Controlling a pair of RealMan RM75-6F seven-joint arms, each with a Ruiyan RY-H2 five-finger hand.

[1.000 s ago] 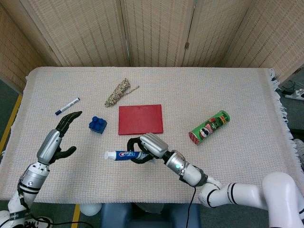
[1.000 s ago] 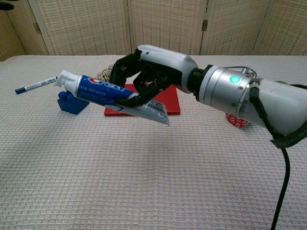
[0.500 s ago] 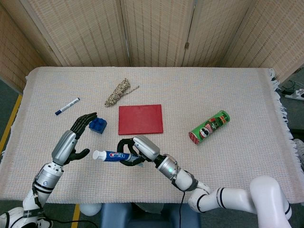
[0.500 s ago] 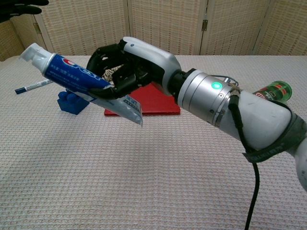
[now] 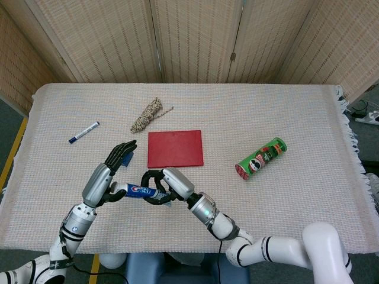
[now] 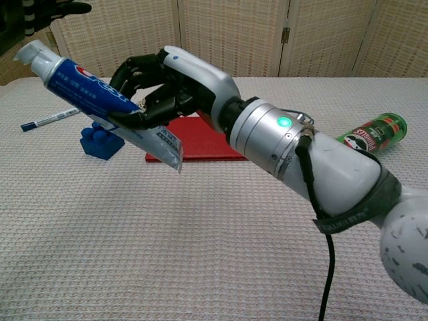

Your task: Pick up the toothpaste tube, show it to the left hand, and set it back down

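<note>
My right hand [image 5: 164, 184] [image 6: 167, 83] grips a blue and white toothpaste tube [image 5: 137, 190] [image 6: 93, 98] and holds it up off the table, cap end pointing left. My left hand [image 5: 108, 173] [image 6: 40, 17] is raised with fingers spread, right at the tube's cap end. In the head view the cap lies against its palm. Whether they touch is unclear. In the chest view only its dark fingertips show at the top left corner.
A blue block [image 5: 126, 158] [image 6: 98, 143] sits just behind the left hand. A red flat pad [image 5: 174, 148] [image 6: 200, 137] lies mid-table, a rope bundle [image 5: 147, 115] behind it, a marker [image 5: 83, 132] [image 6: 49, 120] at far left, a green chips can [image 5: 261, 158] [image 6: 372, 132] at right.
The right hand has carried the tube further left and higher. The left hand has moved right to meet the cap end, now covering part of the blue block.
</note>
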